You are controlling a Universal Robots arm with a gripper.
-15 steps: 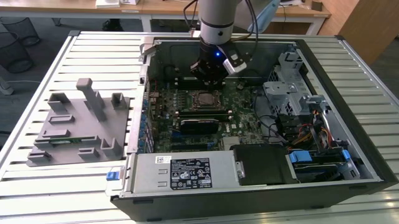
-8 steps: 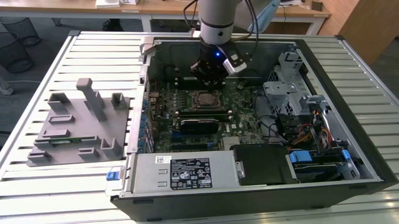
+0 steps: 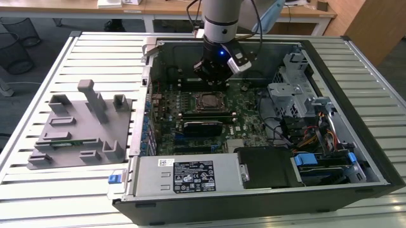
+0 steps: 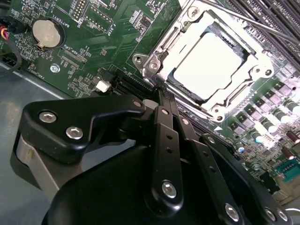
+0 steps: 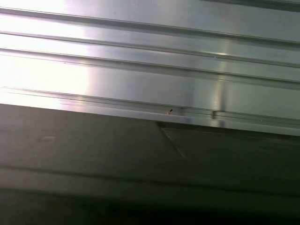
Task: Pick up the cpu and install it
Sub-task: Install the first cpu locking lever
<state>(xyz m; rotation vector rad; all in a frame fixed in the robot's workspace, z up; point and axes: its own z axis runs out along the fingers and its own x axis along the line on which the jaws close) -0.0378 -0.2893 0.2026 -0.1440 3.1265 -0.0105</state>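
Lying flat in its metal socket frame (image 4: 208, 101), the square silvery cpu (image 4: 213, 65) (matte); black pincer (image 4: 161, 89) closed, empty.

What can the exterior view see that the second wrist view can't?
Exterior view: the grey tray on the slatted table, plus the whole computer case. Second wrist view: the round coin battery on the green board, up close. Both: the tool close to the cpu, which sits in its socket.
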